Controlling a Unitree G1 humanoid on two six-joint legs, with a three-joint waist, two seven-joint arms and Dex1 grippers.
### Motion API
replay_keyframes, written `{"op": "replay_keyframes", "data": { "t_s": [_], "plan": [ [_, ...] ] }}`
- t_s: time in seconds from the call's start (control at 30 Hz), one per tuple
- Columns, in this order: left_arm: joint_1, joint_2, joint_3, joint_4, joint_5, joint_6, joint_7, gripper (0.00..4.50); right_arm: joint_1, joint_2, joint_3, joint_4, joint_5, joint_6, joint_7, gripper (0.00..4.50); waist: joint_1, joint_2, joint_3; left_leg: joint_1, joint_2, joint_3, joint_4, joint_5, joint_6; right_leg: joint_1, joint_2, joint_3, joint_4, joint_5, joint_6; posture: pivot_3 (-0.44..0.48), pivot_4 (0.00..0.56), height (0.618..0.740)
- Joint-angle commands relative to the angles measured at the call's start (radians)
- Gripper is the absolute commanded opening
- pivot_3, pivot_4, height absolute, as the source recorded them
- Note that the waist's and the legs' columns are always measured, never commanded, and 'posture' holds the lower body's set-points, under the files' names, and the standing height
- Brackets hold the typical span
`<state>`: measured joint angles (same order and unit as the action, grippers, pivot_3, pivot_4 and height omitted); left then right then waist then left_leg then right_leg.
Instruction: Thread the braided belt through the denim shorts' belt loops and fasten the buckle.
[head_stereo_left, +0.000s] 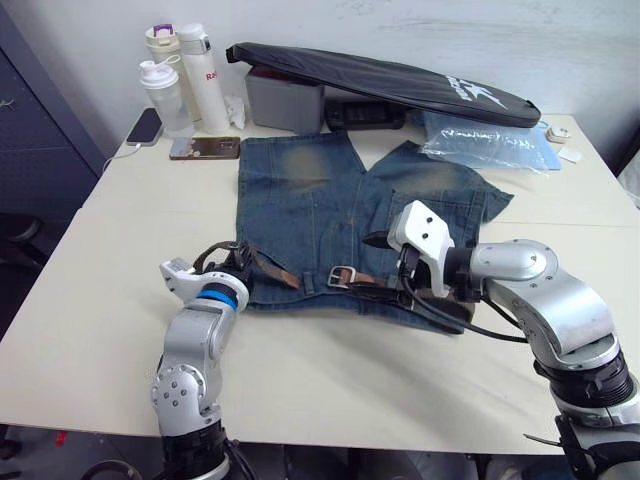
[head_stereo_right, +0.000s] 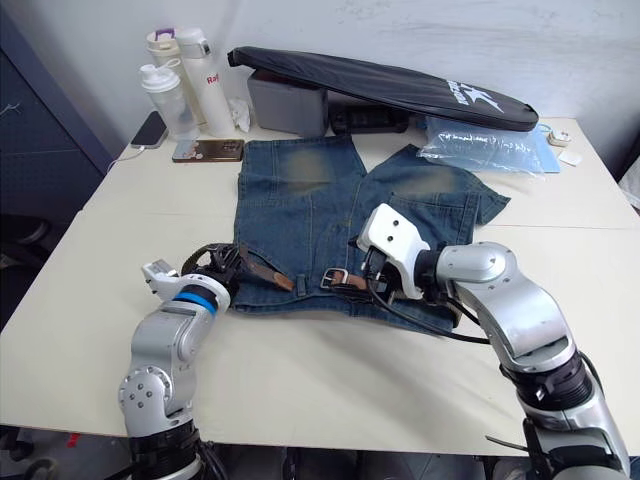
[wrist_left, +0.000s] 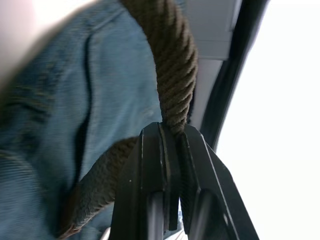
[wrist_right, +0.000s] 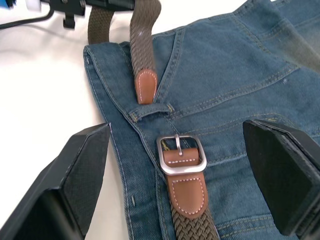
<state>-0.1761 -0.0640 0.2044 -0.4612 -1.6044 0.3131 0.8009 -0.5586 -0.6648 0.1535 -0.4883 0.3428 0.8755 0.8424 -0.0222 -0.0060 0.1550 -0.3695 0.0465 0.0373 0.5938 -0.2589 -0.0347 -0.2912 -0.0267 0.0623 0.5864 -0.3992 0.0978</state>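
Denim shorts (head_stereo_left: 330, 215) spread flat mid-desk (head_stereo_left: 100, 300), waistband toward the near edge, braided belt (wrist_right: 190, 220) lying along it with the buckle (wrist_right: 181, 155) unfastened and the tan tip (wrist_right: 146, 86) resting just beside a belt loop (wrist_right: 150, 110). Left gripper (wrist_left: 172, 150) at the waistband's left end, jaws clamped on the belt. Right gripper (wrist_right: 180, 175) poised over the buckle, jaws spread wide.

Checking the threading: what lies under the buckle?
Under the buckle lies the denim shorts waistband, a belt loop beyond it. The fabric directly beneath is covered.
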Motion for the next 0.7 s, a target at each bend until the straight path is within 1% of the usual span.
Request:
{"op": "replay_keyframes", "data": {
  "t_s": [0.03,0.13,0.27,0.4,0.5,0.7],
  "plan": [
    [-0.034,0.007,-0.022,-0.052,-0.005,0.007,-0.061,0.00,-0.002,-0.015,-0.018,-0.037,0.017,-0.009,-0.004,4.46,0.000,0.000,0.000,0.000,0.000,0.000,0.000,0.000,0.000,0.000,0.000,0.000,0.000,0.000,0.000,0.000,0.150,0.740],
    [-0.057,0.024,-0.031,-0.066,0.005,0.015,-0.090,0.00,-0.001,-0.017,-0.017,-0.035,0.019,-0.012,-0.005,4.46,-0.001,0.000,0.000,0.000,0.000,0.000,0.000,0.000,0.000,0.000,0.000,0.000,0.000,0.000,0.000,0.000,0.150,0.740],
    [-0.055,0.017,-0.034,-0.064,-0.006,0.003,-0.059,0.00,-0.002,-0.018,-0.013,-0.034,0.018,-0.012,-0.007,4.46,-0.003,0.000,0.000,0.000,0.000,0.000,-0.001,0.000,0.000,0.000,0.000,0.000,-0.001,0.000,0.000,0.000,0.150,0.740],
    [-0.023,0.007,-0.032,-0.014,0.042,-0.003,-0.013,0.00,-0.002,-0.019,-0.014,-0.042,0.022,-0.004,-0.011,4.46,-0.003,0.000,0.000,0.000,0.000,0.000,-0.001,0.000,0.000,0.000,0.000,0.000,-0.001,0.000,0.000,0.000,0.150,0.740],
    [-0.011,0.010,-0.030,-0.002,0.064,0.003,-0.006,0.00,-0.001,-0.021,-0.015,-0.047,0.027,0.003,-0.017,4.46,-0.003,0.000,0.000,0.000,0.000,0.000,-0.001,0.000,0.000,0.000,0.001,0.000,-0.001,0.000,0.000,0.000,0.150,0.740],
    [0.015,0.006,-0.052,0.013,0.038,0.046,0.010,0.00,-0.003,-0.027,-0.018,-0.058,0.039,0.020,-0.027,4.46,-0.001,0.000,0.000,0.000,0.000,0.000,-0.001,0.000,0.000,0.000,0.000,0.000,-0.001,0.000,0.000,0.000,0.150,0.740]
  ]
}}
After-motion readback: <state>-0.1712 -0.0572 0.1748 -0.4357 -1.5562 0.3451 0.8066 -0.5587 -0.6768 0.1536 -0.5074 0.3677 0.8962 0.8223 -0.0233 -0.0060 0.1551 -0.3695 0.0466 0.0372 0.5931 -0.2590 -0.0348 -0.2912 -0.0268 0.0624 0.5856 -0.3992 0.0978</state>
